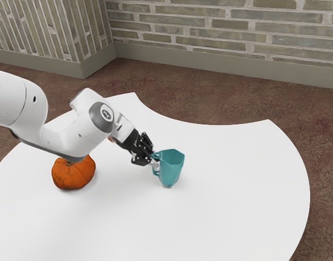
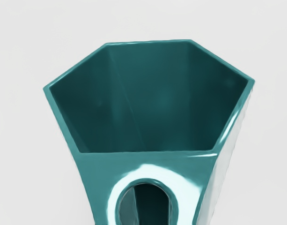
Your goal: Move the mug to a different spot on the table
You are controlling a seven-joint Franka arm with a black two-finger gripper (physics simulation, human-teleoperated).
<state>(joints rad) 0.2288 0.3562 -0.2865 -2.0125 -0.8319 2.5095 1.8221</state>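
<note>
**A:** Where is the mug?

**B:** Near the middle of the white tabletop. It is teal and six-sided, wide at the rim and narrow at the base, and it is empty with the mouth facing up. I cannot tell whether the base rests on the tabletop or hangs just above it.

**A:** And the gripper?

**B:** It is at the handle, on the side of the mug toward the exterior view's left. In the wrist view the handle's loop sits right under the hand. I cannot tell whether the gripper is clenched on the handle or merely set against it.

**A:** What else is around?

**B:** An orange pumpkin sits well apart at the exterior view's left, under the arm. The tabletop to the exterior view's right and on the near side is bare, so there is plenty of room to set the mug down.

**A:** What could go wrong from here?

**B:** My main worry is the hold. The handle sits off to one side of the mug's weight, so a light grip could let the mug swing or slip out during the move. The narrow base is another risk. If the mug is set down tilted or let go too high, it would likely tip over. If the gripper only pushes on the handle, the mug may spin or topple rather than slide. I would also avoid carrying it toward the pumpkin, where the arm is already crowded. A long reach toward the far right edge could send the mug onto the floor.
</note>
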